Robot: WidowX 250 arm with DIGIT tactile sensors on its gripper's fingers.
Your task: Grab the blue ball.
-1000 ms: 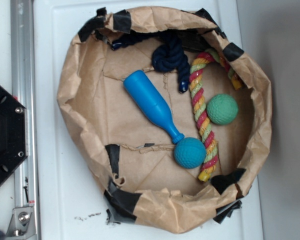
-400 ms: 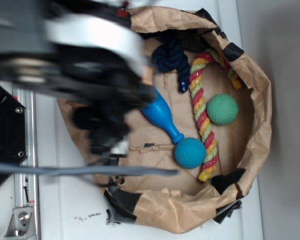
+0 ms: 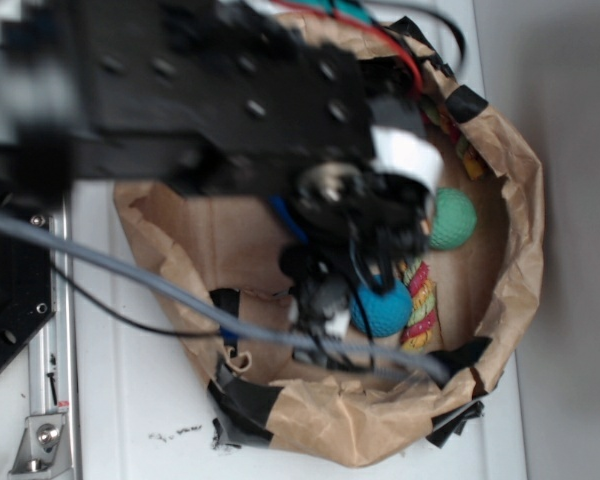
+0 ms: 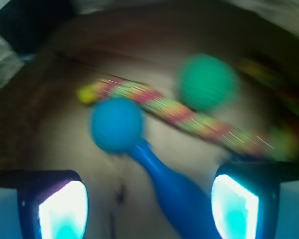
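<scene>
The blue ball lies in the brown paper bowl, touching the striped rope. In the wrist view the blue ball sits ahead of the fingers, left of centre. My gripper hovers over the bowl just left of the ball, blurred by motion. In the wrist view the gripper is open and empty, with its fingers wide apart. The blue bowling-pin toy runs between them from the ball. The green ball lies further right; it also shows in the wrist view.
The arm covers the bowl's upper left, hiding the dark rope and most of the pin. A grey cable crosses the bowl's lower left. A black plate and metal rail stand at the left edge.
The arm has swept in from the left and now reaches over the bowl, with the gripper near the blue ball. The toys have not moved.
</scene>
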